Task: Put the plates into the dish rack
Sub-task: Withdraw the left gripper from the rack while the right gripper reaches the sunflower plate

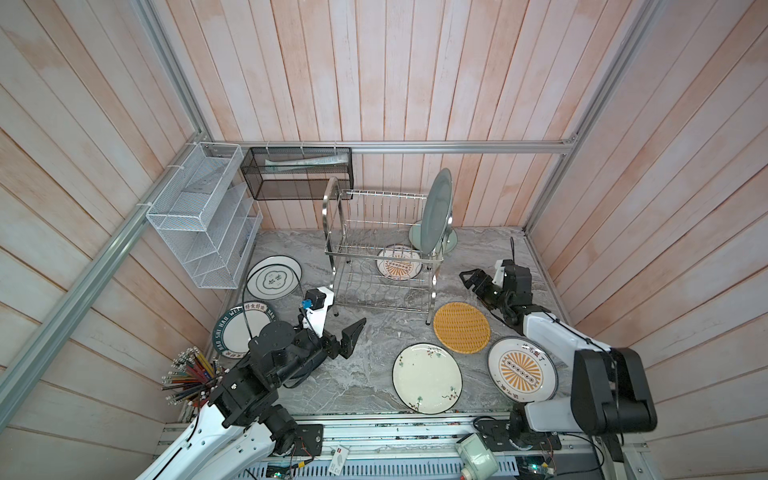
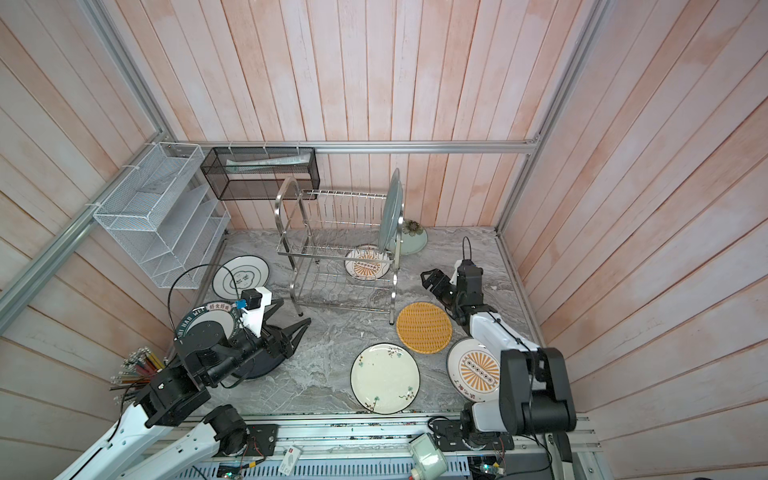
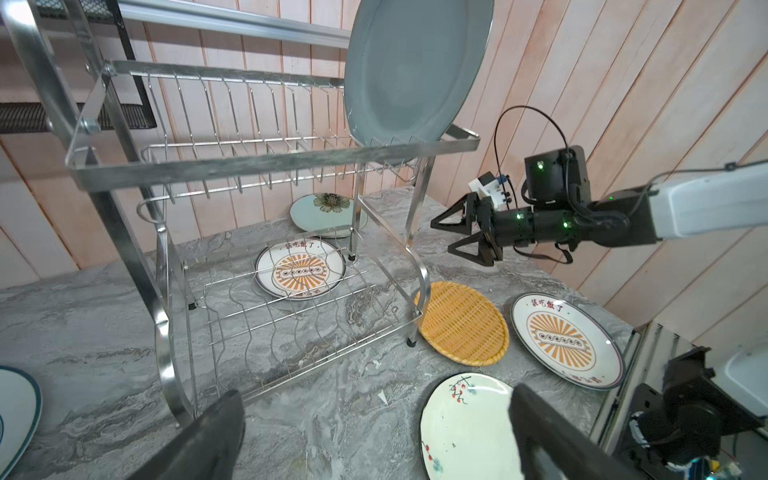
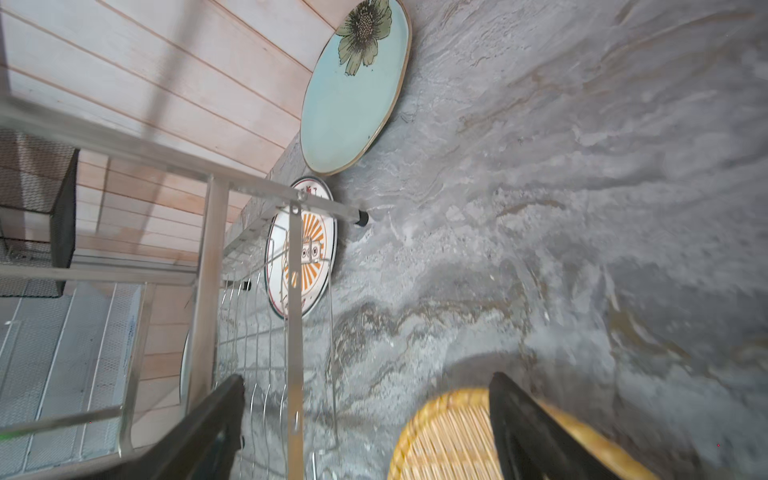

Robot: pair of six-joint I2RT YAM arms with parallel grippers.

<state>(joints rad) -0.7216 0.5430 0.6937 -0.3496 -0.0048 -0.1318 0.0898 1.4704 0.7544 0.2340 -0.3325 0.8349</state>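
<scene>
The steel dish rack [image 1: 345, 249] [image 2: 291, 249] [image 3: 249, 166] [image 4: 208, 249] holds one grey-blue plate [image 1: 436, 212] [image 3: 415, 70] upright at its right end. On the table lie a sunburst plate [image 1: 397, 264] under the rack, a pale green plate [image 1: 451, 243] [image 4: 349, 95] behind it, and a woven yellow plate [image 1: 461, 327] [image 4: 449, 440]. A cream floral plate [image 1: 427, 378] [image 3: 465, 424], another sunburst plate [image 1: 521, 370], a green-ringed plate [image 1: 274, 277] and a lettered plate [image 1: 237, 328] also lie there. My left gripper [image 1: 347, 313] [image 3: 376, 395] is open and empty before the rack. My right gripper [image 1: 467, 276] [image 4: 368, 378] is open, right of the rack.
A white mesh organiser [image 1: 199, 216] and a black mesh basket [image 1: 297, 172] hang on the back-left walls. A bunch of pencils [image 1: 191, 374] stands at the front left. Wooden walls close in the marble table [image 1: 374, 374] on three sides.
</scene>
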